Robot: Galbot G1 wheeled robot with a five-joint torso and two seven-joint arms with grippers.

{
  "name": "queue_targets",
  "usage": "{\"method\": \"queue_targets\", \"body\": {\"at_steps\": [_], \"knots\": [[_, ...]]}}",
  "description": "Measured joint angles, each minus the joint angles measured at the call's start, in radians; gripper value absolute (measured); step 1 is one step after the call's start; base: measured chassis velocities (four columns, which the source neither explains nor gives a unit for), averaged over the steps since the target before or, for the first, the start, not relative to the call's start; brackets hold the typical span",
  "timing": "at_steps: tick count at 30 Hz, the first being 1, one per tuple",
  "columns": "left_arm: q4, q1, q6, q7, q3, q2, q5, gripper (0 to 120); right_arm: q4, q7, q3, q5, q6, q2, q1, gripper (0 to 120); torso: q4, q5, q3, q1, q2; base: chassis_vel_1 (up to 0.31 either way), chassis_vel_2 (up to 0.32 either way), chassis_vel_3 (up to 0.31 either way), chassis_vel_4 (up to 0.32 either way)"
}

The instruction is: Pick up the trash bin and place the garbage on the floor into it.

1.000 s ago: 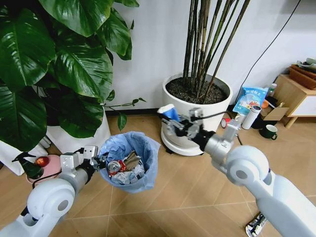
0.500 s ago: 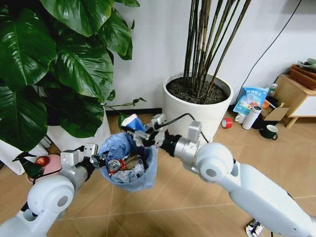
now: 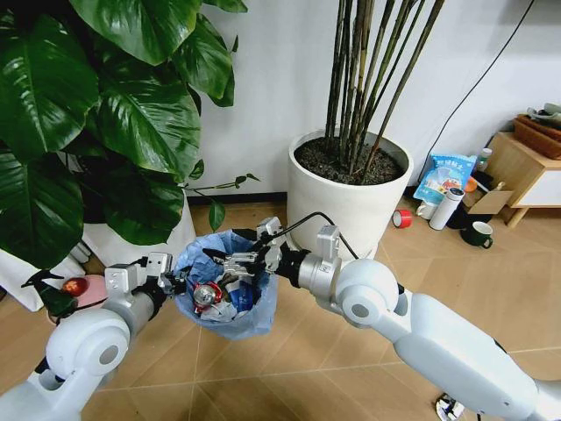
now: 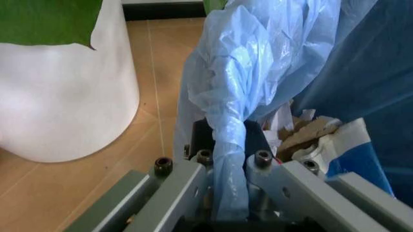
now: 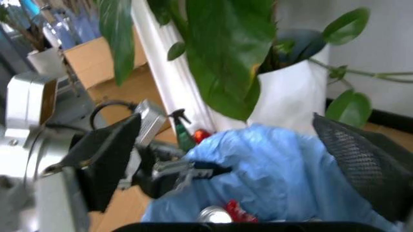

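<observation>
So on my left, my left gripper has its fingers clamped on the rim of the trash bin, pinching the crinkly blue bag. The bin hangs off that grip above the floor, just in front of the big leafy plant's white pot.

Inside the bin there's a pile of garbage: a red crushed piece with a shiny round end, white paper wads, something brownish, and a blue and white wrapper sitting near the middle.

Over to the right, my right gripper is right over the bin's mouth, fingers spread apart with nothing between them. The black mesh pads of those fingers frame the blue bag in the right wrist view.

Further right is the other white pot with the tall stems, then a red tape roll, a white bottle and a dark mug on the floor by the wall.
</observation>
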Motion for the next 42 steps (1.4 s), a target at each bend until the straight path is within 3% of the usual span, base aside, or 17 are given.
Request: {"method": "queue_targets", "body": {"at_steps": [7, 10, 20, 33, 42], "knots": [[0.001, 0.002, 0.000, 0.000, -0.007, -0.008, 0.003, 0, 0.013, 0.019, 0.092, -0.048, -0.004, -0.018, -0.057, 100, 0.0001, 0.0000, 0.000, 0.000, 0.000, 0.000, 0.000, 0.000, 0.000], [0.002, 0.004, 0.000, 0.000, -0.013, -0.013, 0.005, 0, 0.047, 0.023, 0.179, -0.108, -0.012, -0.056, -0.159, 100, -0.0004, 0.0002, 0.000, 0.000, 0.000, 0.000, 0.000, 0.000, 0.000], [-0.017, 0.043, -0.004, -0.007, -0.049, -0.049, 0.022, 0, 0.067, 0.128, 0.244, -0.157, -0.012, -0.065, -0.315, 100, 0.0003, 0.0002, 0.000, 0.000, 0.000, 0.000, 0.000, 0.000, 0.000], [-0.004, 0.048, -0.005, 0.006, -0.042, -0.080, 0.057, 0, 0.119, 0.116, 0.563, -0.222, 0.010, -0.044, -0.612, 100, -0.0001, 0.0001, 0.000, 0.000, 0.000, 0.000, 0.000, 0.000, 0.000], [-0.020, 0.073, -0.005, 0.009, -0.048, -0.097, 0.064, 0, 0.131, 0.008, 0.749, -0.394, 0.046, -0.010, -0.804, 100, -0.0002, -0.0001, 0.000, 0.000, 0.000, 0.000, 0.000, 0.000, 0.000]]}}
